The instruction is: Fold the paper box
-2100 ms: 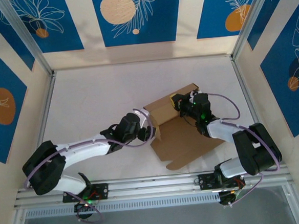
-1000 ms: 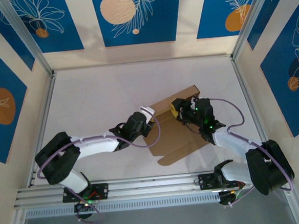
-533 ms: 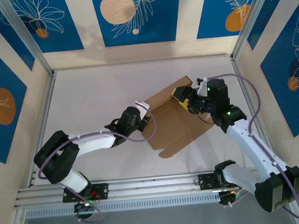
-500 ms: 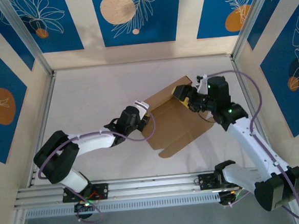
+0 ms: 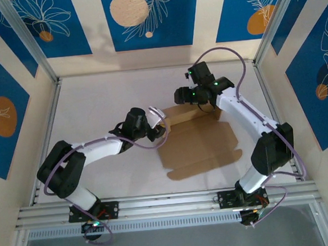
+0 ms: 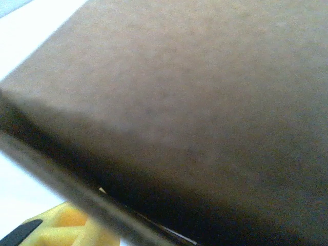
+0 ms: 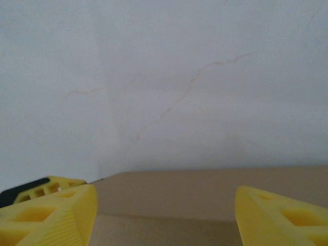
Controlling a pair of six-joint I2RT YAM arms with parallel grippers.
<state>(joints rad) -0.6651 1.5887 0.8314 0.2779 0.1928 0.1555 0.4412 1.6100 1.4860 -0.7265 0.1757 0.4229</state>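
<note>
Brown paper box (image 5: 199, 146) right of centre on white tabletop (image 5: 106, 104), far flap raised | right gripper (image 7: 165, 192) spread at that flap | left gripper (image 5: 156, 130) at box's left edge, grip unclear

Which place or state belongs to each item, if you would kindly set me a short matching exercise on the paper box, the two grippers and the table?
Column one:
1. paper box
2. left gripper
3. right gripper
4. table

Column two:
A. jaws wide apart, at the box's far edge
B. white surface under everything
C. brown, mostly flat, between the two arms
D. at the box's left edge

Pairs: 1-C, 2-D, 3-A, 4-B.
</note>
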